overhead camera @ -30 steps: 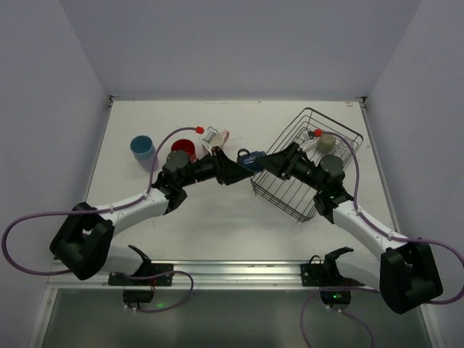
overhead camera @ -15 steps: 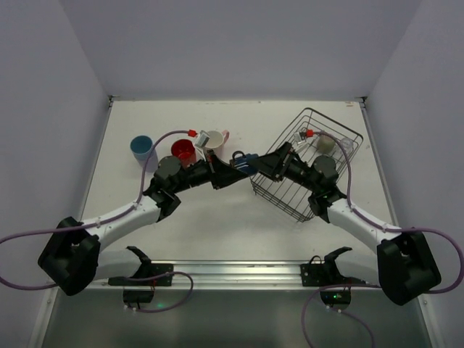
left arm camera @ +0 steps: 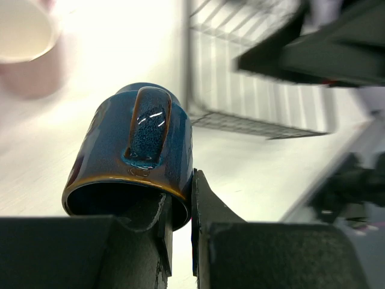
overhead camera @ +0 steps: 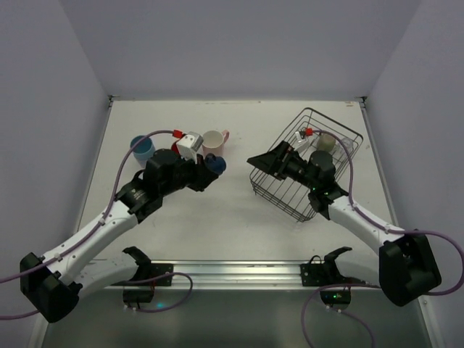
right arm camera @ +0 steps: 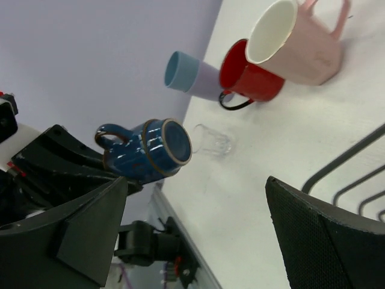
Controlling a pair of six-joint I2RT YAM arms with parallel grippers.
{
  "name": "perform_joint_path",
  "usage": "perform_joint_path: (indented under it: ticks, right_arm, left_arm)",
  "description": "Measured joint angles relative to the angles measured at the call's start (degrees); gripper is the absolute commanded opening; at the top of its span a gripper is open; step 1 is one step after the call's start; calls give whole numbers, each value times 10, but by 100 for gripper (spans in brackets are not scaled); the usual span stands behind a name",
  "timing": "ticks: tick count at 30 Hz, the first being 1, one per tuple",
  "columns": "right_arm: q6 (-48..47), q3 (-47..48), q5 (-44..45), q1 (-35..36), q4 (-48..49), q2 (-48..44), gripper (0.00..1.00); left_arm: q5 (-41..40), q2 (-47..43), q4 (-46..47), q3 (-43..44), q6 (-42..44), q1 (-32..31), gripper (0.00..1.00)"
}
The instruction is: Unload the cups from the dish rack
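Rim of the dark blue mug (left arm camera: 135, 150) sat clamped in my left gripper (left arm camera: 177, 198), near the pink mug (overhead camera: 213, 140) and outside the dish rack (overhead camera: 304, 197). My right gripper (overhead camera: 259, 161) gaped beside the rack. I judged a slow, upright set-down clear of the pink mug best.

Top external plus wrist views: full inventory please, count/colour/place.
dark blue glazed mug: 1, dark blue, pinched by its rim in the left pincer
pale pink ceramic mug: 1, pink, table, far centre
small red cup: 1, red, table, beside pink mug
light blue cup: 1, blue, table, far left
olive-grey cup: 1, grey, inside rack
black wire dish rack: 1, black, table's right side
small clear glass: 1, transparent, table, right wrist view only
white table: 1
left pincer: black, shut on blue mug
right pincer: black, open, at rack's left edge
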Motion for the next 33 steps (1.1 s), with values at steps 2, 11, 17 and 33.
perform_joint_path:
  ticks: [2,11,17,33]
  right_arm:
    - [-28,7,23,0,-48,-22,99]
    - [-136,28,121,-1,-170,-152,99]
    - [-166,28,148,-1,-208,-158,99]
    - [-230,42,243,-8,-291,-159,99]
  left_arm:
    - [-54,31,-65,25,22,0,0]
    - [-191,198,-243,47,91,6,0]
    - [-221,269,-256,67,117,11,0]
    - [-265,298,-254,68,133,36,49]
